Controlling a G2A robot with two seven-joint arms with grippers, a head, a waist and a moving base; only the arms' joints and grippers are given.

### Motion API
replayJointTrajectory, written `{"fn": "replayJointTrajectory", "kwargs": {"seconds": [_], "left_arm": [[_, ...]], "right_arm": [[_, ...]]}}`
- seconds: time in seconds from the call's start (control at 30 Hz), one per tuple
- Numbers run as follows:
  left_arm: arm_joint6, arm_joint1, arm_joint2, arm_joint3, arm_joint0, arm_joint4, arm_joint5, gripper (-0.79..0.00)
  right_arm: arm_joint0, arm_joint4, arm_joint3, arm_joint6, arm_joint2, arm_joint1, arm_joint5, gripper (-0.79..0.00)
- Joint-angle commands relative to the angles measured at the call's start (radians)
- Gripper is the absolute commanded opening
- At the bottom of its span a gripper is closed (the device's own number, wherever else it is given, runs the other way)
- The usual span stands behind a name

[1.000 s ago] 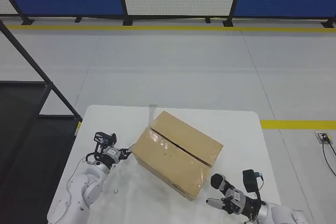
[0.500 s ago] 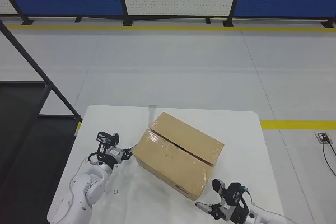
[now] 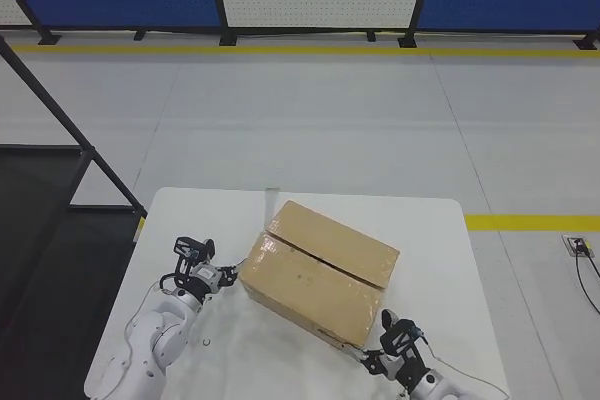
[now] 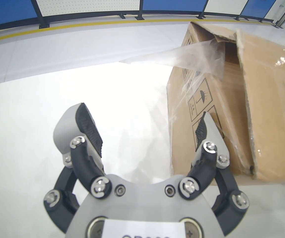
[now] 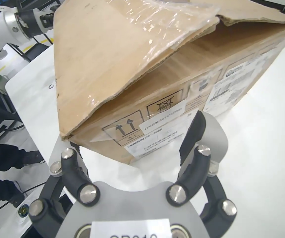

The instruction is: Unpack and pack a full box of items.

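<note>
Top view: box [image 3: 320,272] lies between left gripper [image 3: 227,271] and right gripper [image 3: 367,358]; both released, one at each end.

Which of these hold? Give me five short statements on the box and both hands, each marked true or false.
The cardboard box stands on the white table. True.
The left hand is shut on a strip of tape. False: it is open beside the box, holding nothing.
Loose clear tape clings to the box's flaps. True.
The flaps are folded right back, items showing. False: they are barely raised; no contents show.
The right hand is open at a box corner. True.
</note>
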Motion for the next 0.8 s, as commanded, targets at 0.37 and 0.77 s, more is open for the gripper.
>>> {"fn": "replayJointTrajectory", "kwargs": {"seconds": [0.37,0.77], "left_arm": [[-0.002,0.002,-0.001,-0.035,0.032,-0.006,0.0,0.0],[-0.005,0.002,0.005,-0.051,0.045,-0.003,-0.003,0.0]], "right_arm": [[0.051,0.045,0.022,-0.003,-0.009,-0.015,0.11,0.0],[-0.007,0.209,-0.012,-0.061,0.122,0.0,-0.055,0.0]]}}
